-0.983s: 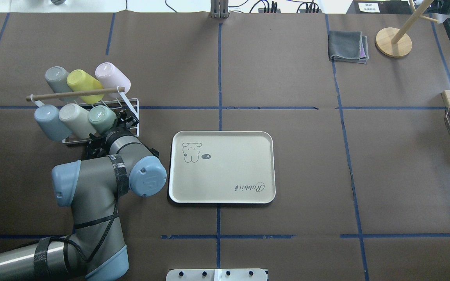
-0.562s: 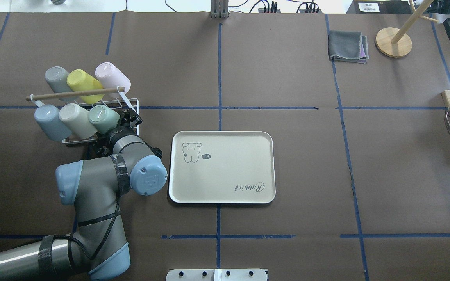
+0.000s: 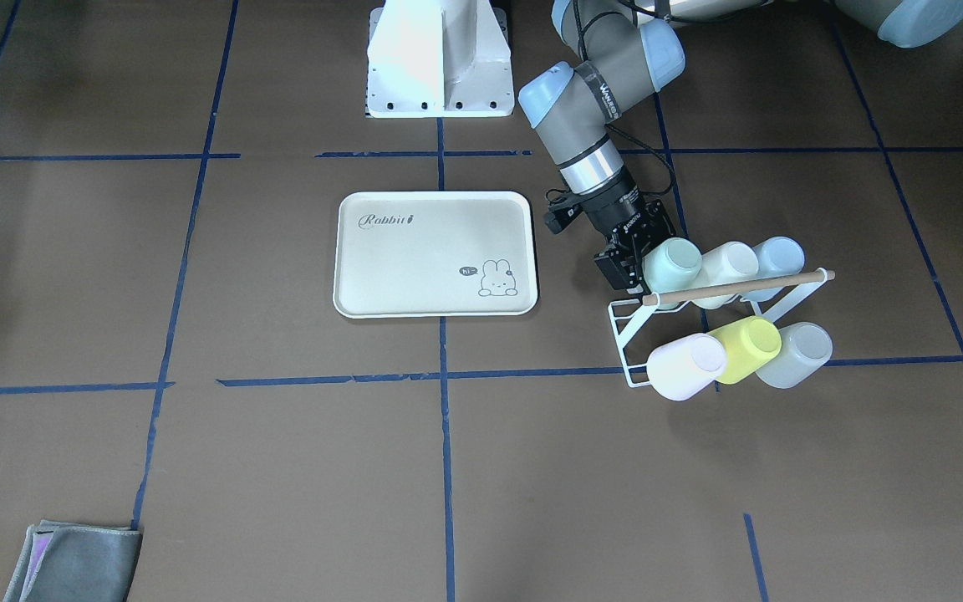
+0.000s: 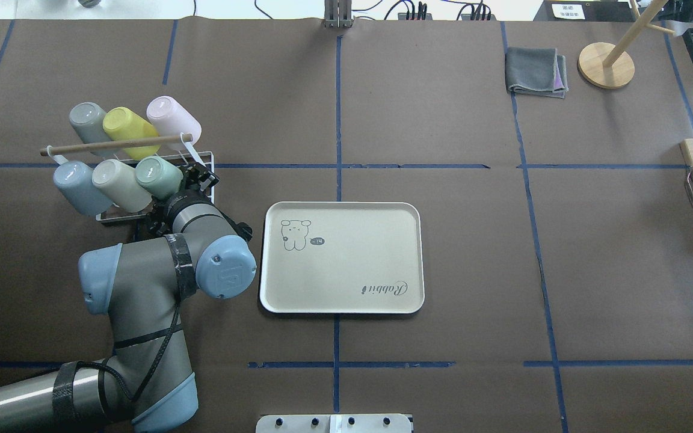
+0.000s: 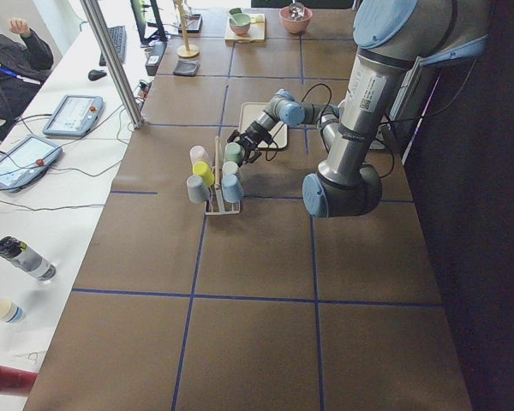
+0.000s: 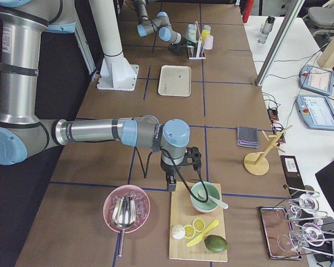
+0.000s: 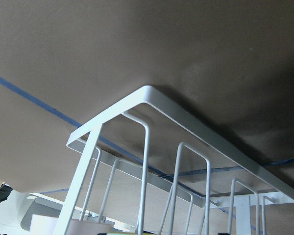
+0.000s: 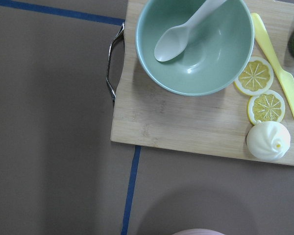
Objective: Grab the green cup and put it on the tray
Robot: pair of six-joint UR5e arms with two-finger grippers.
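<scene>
The green cup (image 4: pixel 159 176) is a pale mint tumbler lying tilted at the right end of the near row of a white wire rack (image 4: pixel 200 159). In the front-facing view my left gripper (image 3: pixel 644 251) has its black fingers on either side of the green cup (image 3: pixel 672 261), closing on it. The cream tray (image 4: pixel 352 264) with the bunny drawing lies flat to the right of the rack, with nothing on it. My right gripper (image 6: pixel 181 173) hovers far off beside a wooden board; it is open.
Several other pastel cups sit on the rack under a wooden rod (image 4: pixel 112 145). The left wrist view shows mostly the rack wires (image 7: pixel 152 95) and the table. A folded grey cloth (image 4: pixel 536 72) and a wooden stand (image 4: pixel 606 65) are far right. The board holds a green bowl (image 8: pixel 196 44).
The green cup and my left gripper have shifted slightly towards the far side of the rack, and the left elbow has moved a little. The tray and the other cups stay put.
</scene>
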